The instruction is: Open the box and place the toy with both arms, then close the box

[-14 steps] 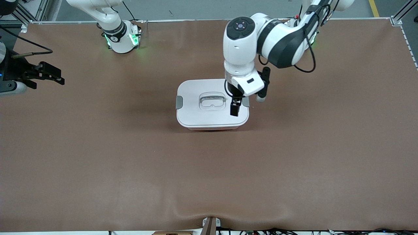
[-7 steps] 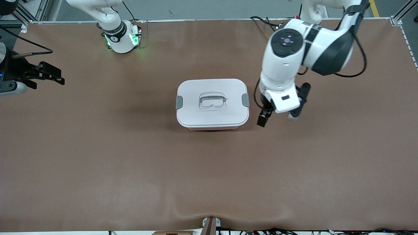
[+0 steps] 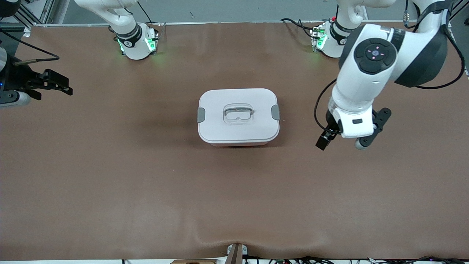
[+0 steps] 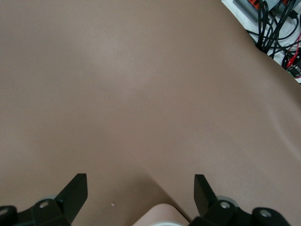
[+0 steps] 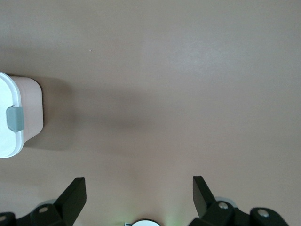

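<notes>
The left gripper (image 3: 324, 141) hangs over bare bench (image 3: 234, 190) toward the left arm's end, well apart from the box (image 3: 238, 116). Its fingers (image 4: 75, 193) are spread wide with nothing between them, so it looks free rather than working.

The box sits mid-bench with its white lid (image 3: 238, 99) seated flat and both grey side clips (image 3: 201, 114) lying against the walls. Judging by that, the box is shut and latched; the pale pink tub shows only as a thin strip under the lid's edge nearest the front camera. The clear recessed handle (image 3: 238, 113) faces up, easy to reach from above. The toy shows in no view; it may be inside, but I cannot tell.

The right gripper (image 3: 55, 85) waits over the bench edge at the right arm's end, spread and empty, its wrist view catching one clip (image 5: 15, 117) side-on.

No brand, label or readable writing shows on the box.
</notes>
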